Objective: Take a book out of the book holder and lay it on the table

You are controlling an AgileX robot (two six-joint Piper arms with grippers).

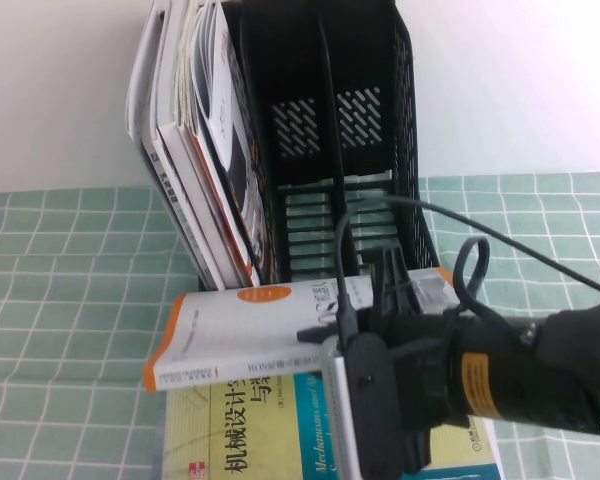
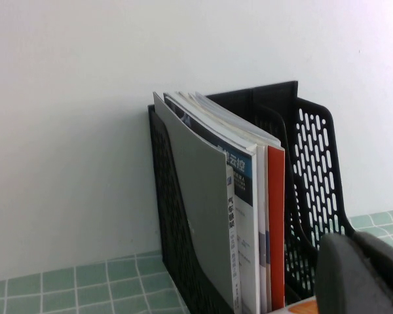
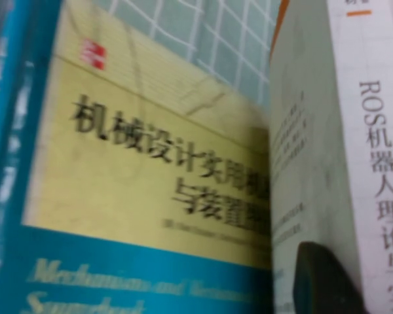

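Clamped on the ROS book (image 1: 260, 335), the right gripper (image 1: 385, 300) is seen in the high view in front of the book holder (image 1: 330, 150), its black wrist and cables reaching in from the right. The book is held clear of the holder, spine toward the camera and roughly level, with an orange stripe at its left end and an orange patch on its upper face. In the right wrist view one dark finger pad (image 3: 324, 278) is pressed against the white cover beside the spine text of the ROS book (image 3: 373, 163).

Below the held book, the yellow-and-blue Mechanisms sourcebook (image 1: 280, 430) lies flat on the table (image 1: 60, 290), which is covered by a pale green checked cloth; whether the two books touch cannot be told. The same sourcebook (image 3: 137, 183) fills most of the right wrist view.

The black holder stands upright against a white wall (image 1: 520, 80). Its leftmost compartment is packed with magazines (image 1: 205, 140) leaning to the left, while the compartments to the right are shown with bare slotted walls. From the left wrist view the book holder (image 2: 314, 176) and the magazines (image 2: 236, 216) are seen from the side.

The left gripper is not seen in the high view, and its state cannot be told; only a dark rounded part (image 2: 360, 275) is visible at the edge of the left wrist view.
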